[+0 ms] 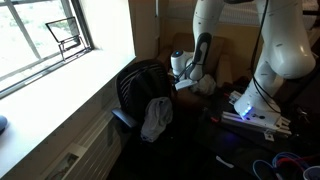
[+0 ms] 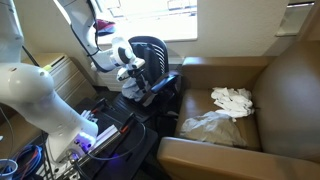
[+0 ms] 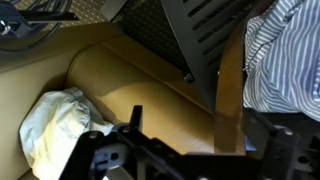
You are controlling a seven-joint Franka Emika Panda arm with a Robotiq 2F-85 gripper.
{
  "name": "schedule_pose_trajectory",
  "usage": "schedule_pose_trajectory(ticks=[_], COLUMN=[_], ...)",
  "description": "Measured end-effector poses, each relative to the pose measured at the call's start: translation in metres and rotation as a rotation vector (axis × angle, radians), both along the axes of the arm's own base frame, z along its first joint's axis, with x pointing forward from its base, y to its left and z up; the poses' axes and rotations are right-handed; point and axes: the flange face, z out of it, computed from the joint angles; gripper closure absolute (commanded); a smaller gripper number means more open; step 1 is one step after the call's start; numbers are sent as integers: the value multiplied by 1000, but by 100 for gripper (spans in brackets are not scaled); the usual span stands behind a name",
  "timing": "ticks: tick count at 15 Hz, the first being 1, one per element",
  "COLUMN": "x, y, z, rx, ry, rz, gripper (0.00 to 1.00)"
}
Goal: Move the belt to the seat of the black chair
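A tan belt [image 3: 230, 95] runs as a curved strap down the wrist view, in front of the slatted back of the black chair [image 3: 195, 30]. My gripper [image 3: 200, 128] is open. The belt lies between its fingers, close to the right one. I cannot tell if it touches a finger. In both exterior views the gripper [image 1: 188, 74] [image 2: 130, 66] hovers beside the black chair [image 1: 140, 88] [image 2: 158, 52]. I cannot make out the belt there. The chair seat is mostly hidden.
A striped cloth [image 1: 156, 118] [image 3: 285, 55] hangs on the chair. A brown leather sofa [image 2: 250, 130] [image 3: 130, 80] holds white cloths [image 2: 232, 99] [image 3: 55, 115]. A window [image 1: 40, 35] is beside the chair. Cables and equipment [image 1: 262, 118] lie by the robot's base.
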Motion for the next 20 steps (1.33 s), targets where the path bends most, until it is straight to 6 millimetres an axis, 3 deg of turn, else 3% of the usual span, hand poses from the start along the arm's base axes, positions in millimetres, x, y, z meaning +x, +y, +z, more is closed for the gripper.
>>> schedule_pose_trajectory(ticks=[3,5,10,16,20], x=[3,9,10,11,14], y=[-11,-18,-14,4,3], z=[-3,-1,-2,-15,-14], rx=[-29,-63,-67,95,98], ry=[-10,-79,-86,-29,-33], rz=[75,7,-9,195,188], gripper=[0,0,0,0,0])
